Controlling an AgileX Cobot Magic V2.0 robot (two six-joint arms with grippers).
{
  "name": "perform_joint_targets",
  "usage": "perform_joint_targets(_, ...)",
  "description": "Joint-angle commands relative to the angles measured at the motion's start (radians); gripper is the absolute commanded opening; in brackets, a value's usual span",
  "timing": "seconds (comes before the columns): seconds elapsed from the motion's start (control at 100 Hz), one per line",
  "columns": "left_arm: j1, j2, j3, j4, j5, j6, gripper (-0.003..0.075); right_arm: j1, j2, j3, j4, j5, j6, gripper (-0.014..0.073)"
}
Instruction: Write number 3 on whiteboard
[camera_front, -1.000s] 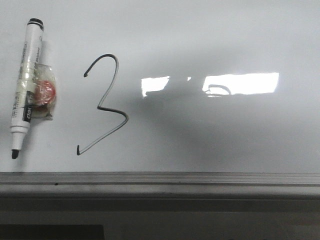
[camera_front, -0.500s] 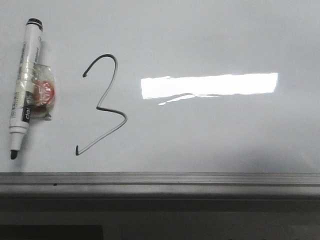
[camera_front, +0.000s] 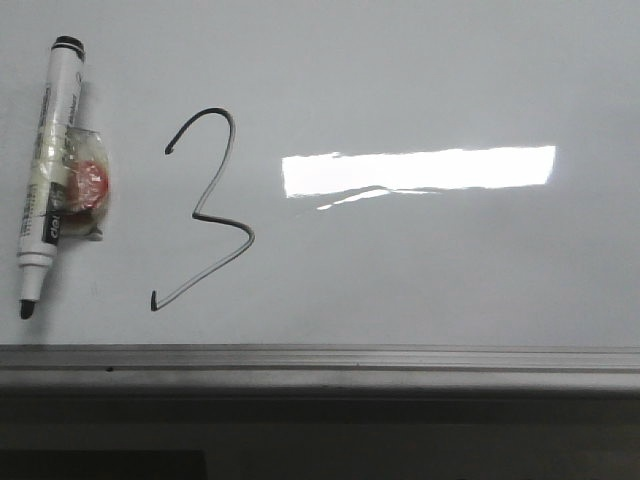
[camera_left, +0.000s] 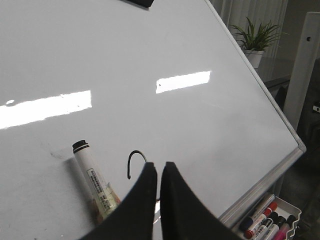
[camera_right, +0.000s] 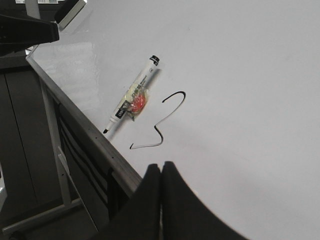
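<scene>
Looks like you're basically at the wrap-up step here: the number 3 (camera_front: 205, 208) is already drawn on the whiteboard (camera_front: 430, 80), sitting left of centre, hooked top and zigzag middle all there, with the bottom stroke ending near the grey ledge (camera_front: 320, 358). The marker pen (camera_front: 48, 170) lies on the board just left of the 3, uncapped, tip pointing toward the near edge, with a taped-on reddish blob (camera_front: 88, 185) on its side. Your left gripper (camera_left: 160, 170) has its fingers pressed together with nothing between them, and it's hanging above the board, not touching it. Same for your right gripper (camera_right: 161, 170), closed and empty, off over the near edge. I'd say nothing's left to write; the next move is just keeping both arms clear so you don't smudge the line.
</scene>
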Motion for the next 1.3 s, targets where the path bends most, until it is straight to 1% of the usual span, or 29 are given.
perform_joint_targets(0.0, 0.000, 0.008, -0.028, -0.004, -0.069, 0.002, -0.0020, -0.006, 0.006, -0.026, -0.011, -0.066, -0.003, -0.0054)
perform_joint_targets(0.29, 0.000, 0.008, -0.028, -0.002, -0.069, 0.002, -0.0020, -0.006, 0.006, -0.026, -0.011, -0.066, -0.003, -0.0054)
perform_joint_targets(0.34, 0.009, 0.008, -0.026, 0.065, -0.069, 0.002, -0.0020, -0.006, 0.006, -0.026, -0.011, -0.066, -0.003, -0.0054)
perform_joint_targets(0.37, 0.022, 0.008, -0.026, 0.158, -0.069, 0.002, -0.0020, -0.006, 0.006, -0.026, -0.011, -0.066, -0.003, -0.0054)
perform_joint_targets(0.4, 0.033, 0.008, -0.023, 0.220, -0.069, -0.001, -0.0020, -0.006, 0.006, -0.026, -0.011, -0.066, -0.003, -0.0054)
perform_joint_targets(0.46, 0.087, 0.008, -0.018, 0.244, -0.073, -0.025, -0.0020, -0.006, 0.006, -0.026, -0.011, -0.066, -0.003, -0.0054)
perform_joint_targets(0.54, 0.194, 0.008, 0.003, 0.244, -0.071, -0.119, -0.0020, -0.006, 0.006, -0.026, -0.011, -0.066, -0.003, -0.0054)
perform_joint_targets(0.55, 0.194, 0.008, 0.006, 0.244, -0.071, -0.125, -0.0020, -0.006, 0.006, -0.026, -0.011, -0.066, -0.003, -0.0054)
perform_joint_targets(0.56, 0.226, 0.008, 0.011, 0.246, -0.071, -0.131, -0.0020, -0.006, 0.006, -0.026, -0.011, -0.066, -0.003, -0.0054)
perform_joint_targets(0.57, 0.226, 0.008, 0.014, 0.246, -0.071, -0.140, -0.0020, -0.006, 0.006, -0.026, -0.011, -0.066, -0.003, -0.0054)
perform_joint_targets(0.61, 0.302, 0.008, 0.032, 0.269, -0.073, -0.141, -0.0020, -0.006, 0.006, -0.026, -0.011, -0.066, -0.003, -0.0054)
perform_joint_targets(0.62, 0.302, 0.008, 0.035, 0.272, -0.073, -0.141, -0.0020, -0.006, 0.006, -0.026, -0.011, -0.066, -0.003, -0.0054)
perform_joint_targets(0.63, 0.336, 0.008, 0.043, 0.280, -0.073, -0.141, -0.0020, -0.006, 0.006, -0.026, -0.011, -0.066, -0.003, -0.0054)
perform_joint_targets(0.67, 0.392, 0.008, 0.061, 0.298, -0.073, -0.141, -0.0020, -0.006, 0.006, -0.026, -0.011, -0.066, -0.003, -0.0054)
perform_joint_targets(0.69, 0.414, 0.008, 0.073, 0.301, -0.073, -0.141, -0.0020, -0.006, 0.006, -0.026, -0.011, -0.066, -0.003, -0.0054)
perform_joint_targets(0.7, 0.447, 0.008, 0.081, 0.301, -0.076, -0.141, -0.0020, -0.006, 0.006, -0.026, -0.011, -0.066, -0.003, -0.0054)
perform_joint_targets(0.76, 0.520, 0.004, 0.112, 0.303, -0.084, -0.141, -0.0020, -0.006, 0.006, -0.026, -0.011, -0.066, -0.003, -0.0054)
perform_joint_targets(0.77, 0.548, 0.000, 0.119, 0.303, -0.078, -0.141, -0.0020, -0.006, 0.006, -0.026, -0.011, -0.066, -0.003, -0.0054)
perform_joint_targets(0.89, 0.666, -0.087, 0.182, 0.303, -0.067, -0.141, -0.0020, -0.006, 0.006, -0.026, -0.011, -0.066, -0.003, -0.0054)
perform_joint_targets(0.99, 0.740, -0.154, 0.229, 0.308, -0.067, -0.141, -0.0020, -0.006, 0.006, -0.026, -0.011, -0.066, -0.003, -0.0054)
perform_joint_targets(1.1, 0.782, -0.195, 0.271, 0.308, -0.061, -0.177, -0.0020, -0.006, 0.006, -0.026, -0.011, -0.066, -0.003, -0.0054)
perform_joint_targets(1.15, 0.789, -0.218, 0.271, 0.310, 0.023, -0.189, -0.0020, -0.006, 0.006, -0.026, -0.011, -0.066, -0.003, -0.0054)
perform_joint_targets(1.29, 0.791, -0.218, 0.271, 0.352, 0.165, -0.189, -0.0020, -0.006, 0.006, -0.026, -0.011, -0.063, -0.003, -0.0054)
